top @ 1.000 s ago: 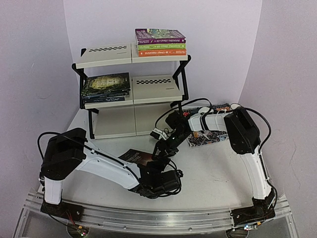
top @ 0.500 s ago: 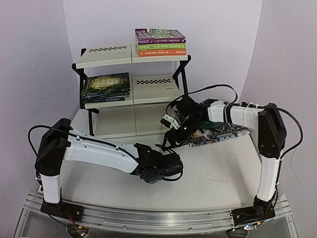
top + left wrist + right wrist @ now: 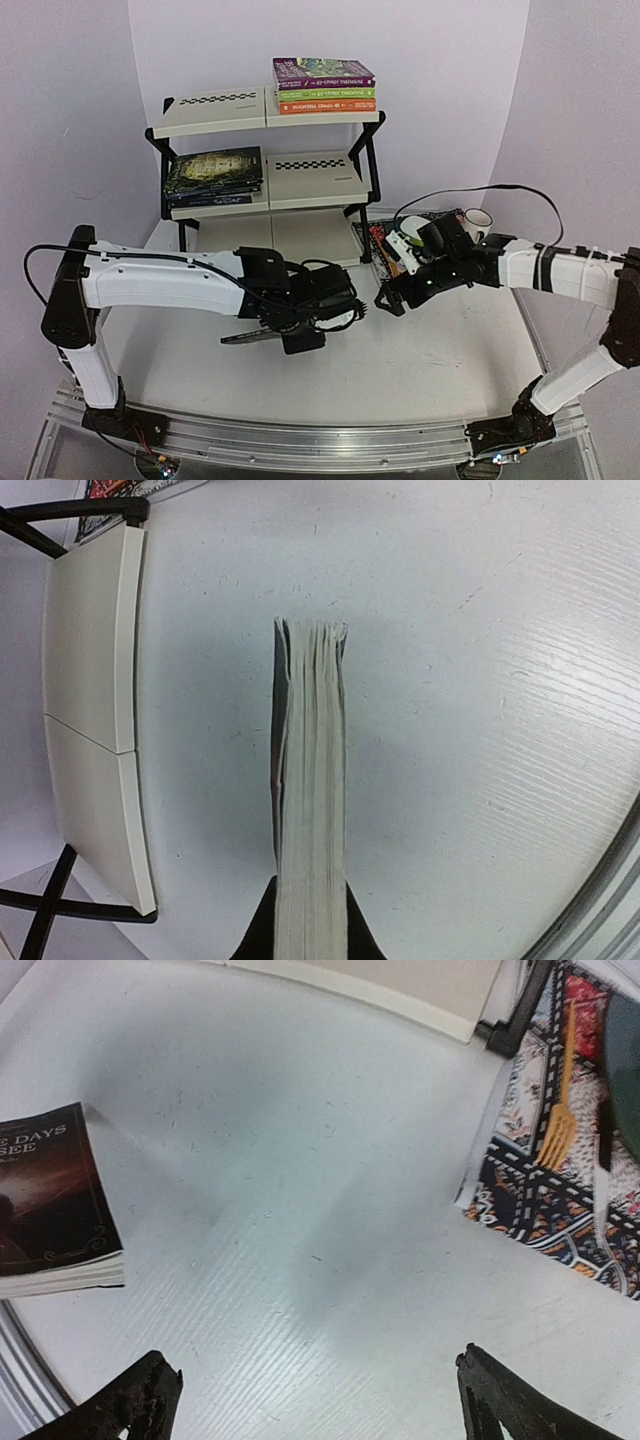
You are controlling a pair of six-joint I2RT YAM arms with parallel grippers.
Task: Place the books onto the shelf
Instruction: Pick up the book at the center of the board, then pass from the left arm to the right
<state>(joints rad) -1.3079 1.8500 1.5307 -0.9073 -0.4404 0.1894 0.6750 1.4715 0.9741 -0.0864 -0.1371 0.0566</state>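
Left wrist view: clamps left fingers [image 3: 260,948] on paperback [image 3: 310,800]; likely light, floppy, best pinched near spine; holds right fingers [image 3: 140,1400] spread wide, empty

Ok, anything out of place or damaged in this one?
Nothing spilled or damaged. The middle-tier book stack on the shelf is slightly uneven, lower edges poking out. The book gripped by the left end effector has pages splayed at its far end.
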